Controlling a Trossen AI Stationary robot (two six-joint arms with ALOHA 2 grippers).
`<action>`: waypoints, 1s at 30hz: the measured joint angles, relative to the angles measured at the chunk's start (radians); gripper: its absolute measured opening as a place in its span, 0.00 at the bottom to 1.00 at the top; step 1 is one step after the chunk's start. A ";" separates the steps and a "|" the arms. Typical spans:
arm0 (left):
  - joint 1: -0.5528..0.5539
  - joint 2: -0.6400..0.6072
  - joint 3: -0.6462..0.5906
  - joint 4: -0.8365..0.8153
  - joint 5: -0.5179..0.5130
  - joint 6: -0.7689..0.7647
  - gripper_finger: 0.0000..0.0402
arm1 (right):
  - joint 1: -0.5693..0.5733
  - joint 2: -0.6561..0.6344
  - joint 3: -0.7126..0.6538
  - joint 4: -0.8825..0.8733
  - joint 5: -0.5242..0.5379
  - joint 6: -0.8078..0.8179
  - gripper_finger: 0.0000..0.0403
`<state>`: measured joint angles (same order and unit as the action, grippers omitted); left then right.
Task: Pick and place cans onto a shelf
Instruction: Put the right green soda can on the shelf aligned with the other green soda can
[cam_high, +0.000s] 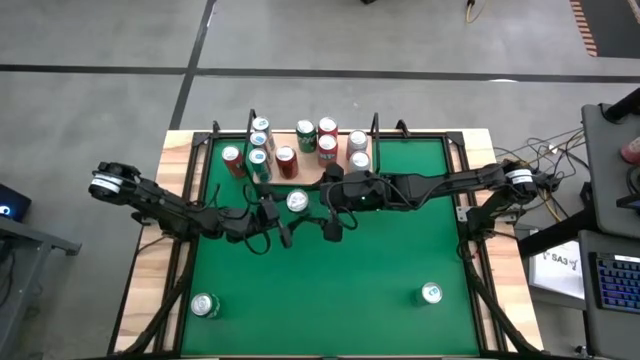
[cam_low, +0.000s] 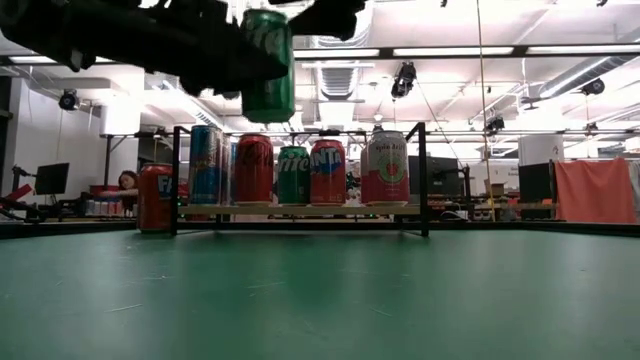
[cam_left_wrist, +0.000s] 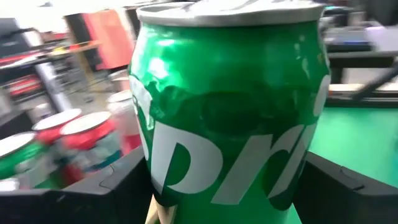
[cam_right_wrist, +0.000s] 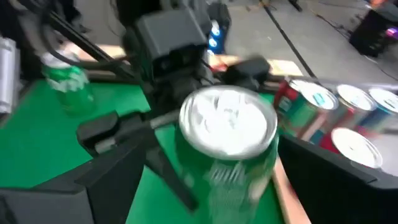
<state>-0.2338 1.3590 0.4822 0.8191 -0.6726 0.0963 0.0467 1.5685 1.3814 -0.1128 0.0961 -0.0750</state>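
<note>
One green can (cam_high: 297, 201) hangs in the air at mid-frame of the high view, below the shelf (cam_high: 310, 179) and between the two arms. The left gripper (cam_high: 283, 208) is clamped on its body; in the low view the can sits high in the upper middle, well clear of the table (cam_high: 380, 260). The right gripper (cam_high: 318, 208) stands with its fingers spread wide to either side of the can, not pressing it.

This looks like a handover in mid-air, with the left arm taking the load. About ten cans already crowd the shelf, so the next move calls for carrying this one to a free spot on the board and lowering it upright without knocking its neighbours. Two more cans wait near the lower edge.
</note>
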 joint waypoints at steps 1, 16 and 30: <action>0.000 0.000 -0.005 0.000 -0.034 -0.006 0.70 | 0.000 0.000 0.004 -0.017 0.020 0.000 0.88; 0.000 0.153 -0.002 0.109 -0.238 -0.098 0.70 | 0.000 0.051 0.137 -0.198 0.170 0.113 0.88; 0.000 0.230 0.044 0.157 -0.289 -0.096 0.70 | -0.002 0.131 0.235 -0.314 0.245 0.160 0.88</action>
<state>-0.2337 1.5890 0.5263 0.9760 -0.9619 0.0000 0.0452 1.6993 1.6165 -0.4266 0.3407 0.0851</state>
